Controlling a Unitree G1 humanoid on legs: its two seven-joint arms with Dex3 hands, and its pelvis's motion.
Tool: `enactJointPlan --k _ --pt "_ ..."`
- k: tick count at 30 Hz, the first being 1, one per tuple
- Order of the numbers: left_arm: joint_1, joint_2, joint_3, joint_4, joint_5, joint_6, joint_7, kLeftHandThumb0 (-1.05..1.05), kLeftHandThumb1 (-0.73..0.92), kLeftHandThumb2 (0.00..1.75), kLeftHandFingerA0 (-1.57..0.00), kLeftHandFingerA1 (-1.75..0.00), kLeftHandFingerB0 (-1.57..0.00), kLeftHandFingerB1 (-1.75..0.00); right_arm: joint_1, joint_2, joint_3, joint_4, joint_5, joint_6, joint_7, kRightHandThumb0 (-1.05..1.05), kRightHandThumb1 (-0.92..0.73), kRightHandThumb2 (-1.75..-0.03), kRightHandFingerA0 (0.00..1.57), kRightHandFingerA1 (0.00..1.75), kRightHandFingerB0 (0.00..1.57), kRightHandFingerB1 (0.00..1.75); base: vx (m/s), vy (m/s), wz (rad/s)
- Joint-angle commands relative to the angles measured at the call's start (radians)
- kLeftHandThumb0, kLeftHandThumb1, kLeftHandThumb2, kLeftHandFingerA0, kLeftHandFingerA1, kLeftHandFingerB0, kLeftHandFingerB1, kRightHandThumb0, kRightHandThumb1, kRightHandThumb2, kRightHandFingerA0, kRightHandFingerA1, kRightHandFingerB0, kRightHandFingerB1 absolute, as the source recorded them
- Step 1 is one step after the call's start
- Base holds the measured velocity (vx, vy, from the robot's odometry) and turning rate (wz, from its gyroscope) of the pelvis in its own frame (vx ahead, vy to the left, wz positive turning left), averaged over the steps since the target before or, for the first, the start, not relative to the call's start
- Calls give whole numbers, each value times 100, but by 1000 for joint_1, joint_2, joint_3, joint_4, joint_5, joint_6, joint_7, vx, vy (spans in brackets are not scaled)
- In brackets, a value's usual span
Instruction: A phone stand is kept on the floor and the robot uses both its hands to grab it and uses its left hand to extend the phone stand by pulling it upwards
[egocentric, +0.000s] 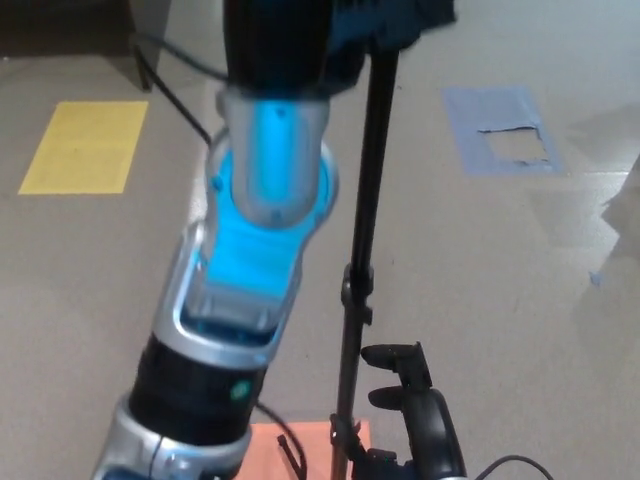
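Bracing the base at 6 o'clock, my right hand grips the phone stand low; at 12 o'clock my left hand clasps its top, stretching the pole.

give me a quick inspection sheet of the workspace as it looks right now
surface: grey speckled floor, bare where visible
job's things: phone stand, thin black pole upright, top running out of frame at the left hand
clutter: orange patch on the floor by the pole's foot
hands: left hand raised at the top edge, its grip unclear; right hand low beside the pole, contact unclear
cables: black cable by the left arm; another at the bottom right edge
surroundings: yellow floor marking, blue tape square
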Motion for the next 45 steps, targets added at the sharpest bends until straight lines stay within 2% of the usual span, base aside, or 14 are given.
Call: enactJointPlan --k 1,12,13,22,25,26,30,31,37,38,41,42,44,45 --pt "-153 19 36 9 -12 85 -28 -12 50 71 -104 -175 -79 -175 36 76 -18 13 50 -24 60 -53 -30 -101 155 139 154 138 0 0 0" --pt "-403 50 76 120 -47 114 -39 -12 52 71 -98 -175 -76 -175 54 80 -24 17 52 -25 74 -105 -69 -113 152 131 133 123 0 0 0" --pt "-421 57 78 132 -42 114 -38 -20 40 86 -131 -149 -111 -139 54 75 -13 18 37 -23 60 -53 -34 -104 153 138 151 137 0 0 0" --pt "-479 83 89 186 -52 109 -34 -14 51 71 -99 -175 -77 -175 56 74 2 20 26 -30 36 -52 -33 -103 153 138 151 137 0 0 0" --pt "-478 91 89 193 -48 96 -26 -19 40 87 -132 -150 -112 -140 51 75 6 20 24 -25 36 -52 -33 -103 151 137 150 136 0 0 0" --pt "-450 88 85 180 -49 91 -28 -10 51 73 -99 -175 -77 -175 53 77 -3 19 37 -24 52 -105 -69 -113 151 131 133 123 0 0 0" --pt "-438 88 83 173 -51 89 -28 -10 51 73 -99 -175 -77 -175 53 78 -8 19 43 -24 60 -105 -69 -113 151 131 133 123 0 0 0" --pt "-402 90 80 155 -42 95 -27 -13 56 67 -100 -175 -76 -175 46 78 -7 21 40 -11 50 -52 -30 -102 153 138 153 137 0 0 0" --pt "-349 92 74 110 -38 141 -48 -13 56 65 -99 -175 -74 -175 31 78 -14 18 50 -2 58 -104 -63 -97 150 128 142 128 0 0 0" --pt "-274 129 40 13 -10 249 -149 -29 52 56 -89 -172 -75 -161 33 77 -11 17 44 -20 49 -51 -33 -103 151 137 151 136 0 0 0" --pt "-238 148 20 -42 1 311 -195 -29 52 56 -89 -172 -75 -161 33 76 -8 17 43 -28 45 -51 -33 -103 151 137 151 136 0 0 0" --pt "-177 216 -4 -126 -43 385 -326 -86 47 90 0 0 0 -2 30 69 -6 12 39 -31 42 -54 -35 -104 155 140 154 139 0 0 0" --pt "-23 318 -44 -286 -98 503 -509 -91 43 87 0 0 0 -6 30 61 -24 -5 65 -29 70 -105 -64 -96 149 129 141 127 0 0 0" --pt "33 319 -47 -318 -89 508 -499 -97 48 91 0 0 0 -1 32 57 -27 -9 68 -34 72 -54 -32 -102 154 139 153 138 0 0 0"
